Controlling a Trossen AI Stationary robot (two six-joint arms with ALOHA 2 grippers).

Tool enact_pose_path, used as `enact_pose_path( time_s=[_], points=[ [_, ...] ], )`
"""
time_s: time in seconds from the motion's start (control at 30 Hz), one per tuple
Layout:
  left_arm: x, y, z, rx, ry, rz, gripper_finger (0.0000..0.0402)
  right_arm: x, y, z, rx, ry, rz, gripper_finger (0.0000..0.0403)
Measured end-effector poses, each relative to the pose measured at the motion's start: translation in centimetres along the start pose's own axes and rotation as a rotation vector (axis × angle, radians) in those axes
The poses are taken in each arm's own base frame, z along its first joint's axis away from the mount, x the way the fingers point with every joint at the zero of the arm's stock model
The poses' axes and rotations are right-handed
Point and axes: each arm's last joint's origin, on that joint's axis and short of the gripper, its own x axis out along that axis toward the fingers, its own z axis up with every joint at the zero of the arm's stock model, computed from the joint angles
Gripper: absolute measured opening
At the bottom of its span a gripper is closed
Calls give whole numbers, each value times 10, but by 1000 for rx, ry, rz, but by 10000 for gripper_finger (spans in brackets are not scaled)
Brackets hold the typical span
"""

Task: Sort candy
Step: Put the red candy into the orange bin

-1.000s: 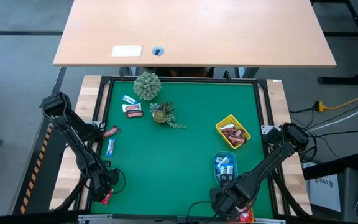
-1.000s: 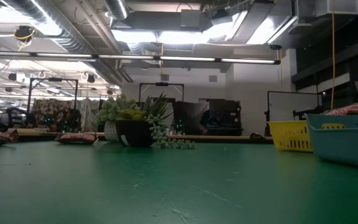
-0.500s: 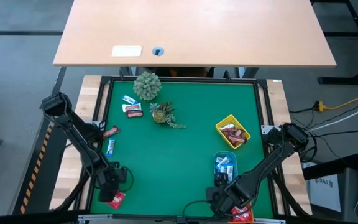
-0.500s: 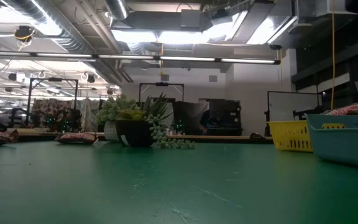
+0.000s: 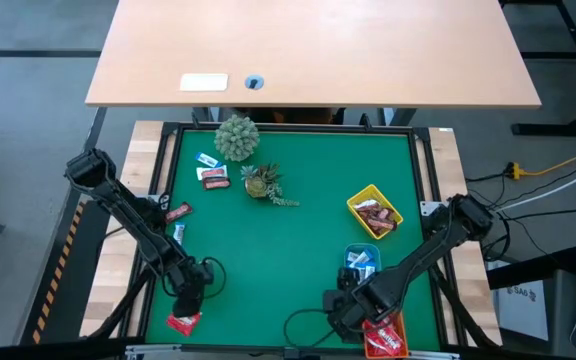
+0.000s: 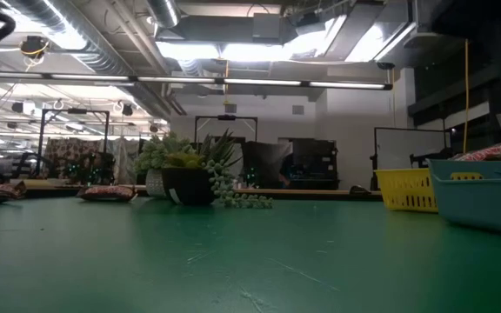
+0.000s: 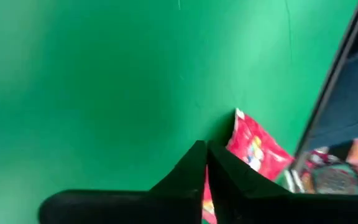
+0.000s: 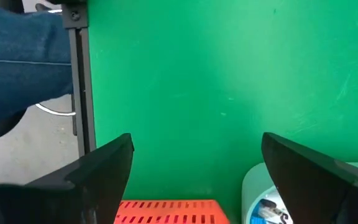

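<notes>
Gripping a shiny red candy packet (image 5: 183, 322) at the green felt surface's (image 5: 288, 240) near-left corner, the left pincer (image 5: 190, 300) has its fingers pressed together on the crinkled wrapper. More candy (image 5: 211, 174) lies near two small plants. The right pincer (image 5: 340, 318), fingers wide apart and empty, hovers beside a ribbed orange tray (image 5: 386, 338). Yellow (image 5: 359, 201) and blue (image 5: 352, 254) trays hold sweets, too small to tell apart.

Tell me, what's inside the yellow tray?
The yellow tray holds a little pile of dark brown and reddish wrapped candies. They overlap, so how many there are, and whether anything lies under them, cannot be seen.
</notes>
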Motion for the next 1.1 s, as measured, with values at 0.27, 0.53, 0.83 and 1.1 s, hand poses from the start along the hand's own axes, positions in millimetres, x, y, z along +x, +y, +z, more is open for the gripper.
enact_pose_path(
  time_s=[0.27,0.53,0.83,1.1],
  points=[
    [1,-3,-7,-102,91,-27,93,0,-1,1,3,2,3,351],
    [2,-6,-17,-104,185,-46,169,0,-1,1,1,3,3,351],
    [3,-10,-29,-227,214,-28,219,0,-1,1,2,2,3,351],
    [5,-18,-37,-538,198,-38,224,0,-1,1,3,2,4,351]
  ],
)
